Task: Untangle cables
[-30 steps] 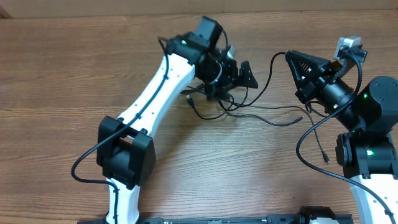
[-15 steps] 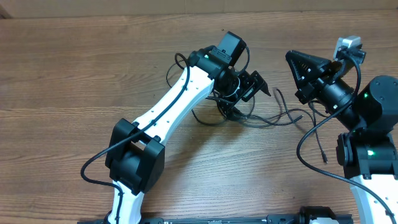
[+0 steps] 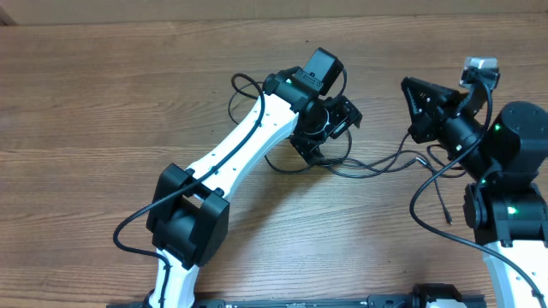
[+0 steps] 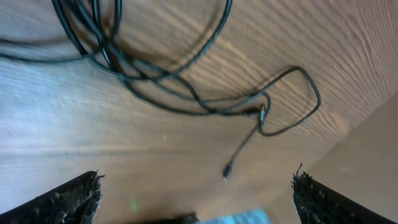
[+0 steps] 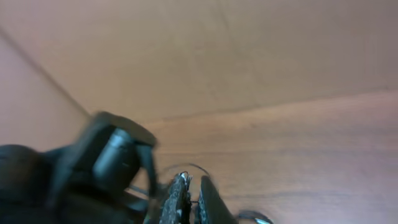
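Left gripper (image 3: pixel 329 130) hangs spread wide over the tangled cables (image 3: pixel 377 165) on the wooden table (image 3: pixel 103 103). Right gripper (image 3: pixel 409 87) is clenched tight, near them.

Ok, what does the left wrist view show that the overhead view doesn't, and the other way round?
Only the left wrist view: a close look at a small plug end lying free on the table, framed by the wide-apart fingertips of the left tool. Only the overhead view: both arms in part, and the right tool, shut, off to the right of the tangle. Both: the tangled black cables lying on the wooden table, with the open left tool over them.
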Tool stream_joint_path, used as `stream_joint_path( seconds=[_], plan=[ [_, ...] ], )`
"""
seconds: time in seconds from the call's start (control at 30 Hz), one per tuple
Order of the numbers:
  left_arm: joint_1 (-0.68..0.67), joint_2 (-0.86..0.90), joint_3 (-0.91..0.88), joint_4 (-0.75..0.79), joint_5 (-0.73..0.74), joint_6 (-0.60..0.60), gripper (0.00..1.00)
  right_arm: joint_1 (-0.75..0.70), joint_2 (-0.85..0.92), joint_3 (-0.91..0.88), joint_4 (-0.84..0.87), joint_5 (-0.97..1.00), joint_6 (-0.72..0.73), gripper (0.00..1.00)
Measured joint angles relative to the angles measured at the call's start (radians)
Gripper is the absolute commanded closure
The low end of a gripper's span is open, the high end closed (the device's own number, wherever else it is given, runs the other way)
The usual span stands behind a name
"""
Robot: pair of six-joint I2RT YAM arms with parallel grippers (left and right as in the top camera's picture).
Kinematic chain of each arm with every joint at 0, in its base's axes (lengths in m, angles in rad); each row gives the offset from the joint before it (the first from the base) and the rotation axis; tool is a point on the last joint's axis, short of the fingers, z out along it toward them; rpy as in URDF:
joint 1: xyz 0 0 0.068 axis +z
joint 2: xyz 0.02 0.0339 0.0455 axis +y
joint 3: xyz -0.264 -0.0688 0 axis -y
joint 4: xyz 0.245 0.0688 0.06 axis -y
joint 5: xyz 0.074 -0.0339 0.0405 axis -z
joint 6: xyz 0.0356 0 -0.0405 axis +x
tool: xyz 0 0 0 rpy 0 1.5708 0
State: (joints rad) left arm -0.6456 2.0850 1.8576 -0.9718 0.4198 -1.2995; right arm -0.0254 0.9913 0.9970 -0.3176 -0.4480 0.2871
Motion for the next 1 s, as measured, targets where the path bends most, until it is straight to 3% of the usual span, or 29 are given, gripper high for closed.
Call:
stream_joint_path(
  seconds=[0.43, 0.67, 0.73, 0.87, 1.0],
  plan=[
    [0.035, 0.000, 0.000, 0.000, -0.146, 0.289, 0.00, 0.000, 0.126, 0.001, -0.185, 0.149, 0.001, 0.87],
    [0.037, 0.000, 0.000, -0.033, -0.224, 0.365, 0.00, 0.000, 0.235, 0.001, -0.198, 0.192, 0.000, 0.68],
    [0.037, 0.000, 0.000, -0.041, -0.246, 0.373, 0.00, 0.000, 0.266, 0.002, -0.201, 0.240, 0.001, 0.53],
    [0.037, 0.000, 0.000, -0.060, -0.282, 0.387, 0.01, 0.000, 0.346, 0.002, -0.207, 0.362, -0.002, 0.35],
    [0.037, 0.000, 0.000, -0.069, -0.299, 0.388, 0.00, 0.000, 0.410, 0.002, -0.192, 0.451, 0.000, 0.32]
  ],
)
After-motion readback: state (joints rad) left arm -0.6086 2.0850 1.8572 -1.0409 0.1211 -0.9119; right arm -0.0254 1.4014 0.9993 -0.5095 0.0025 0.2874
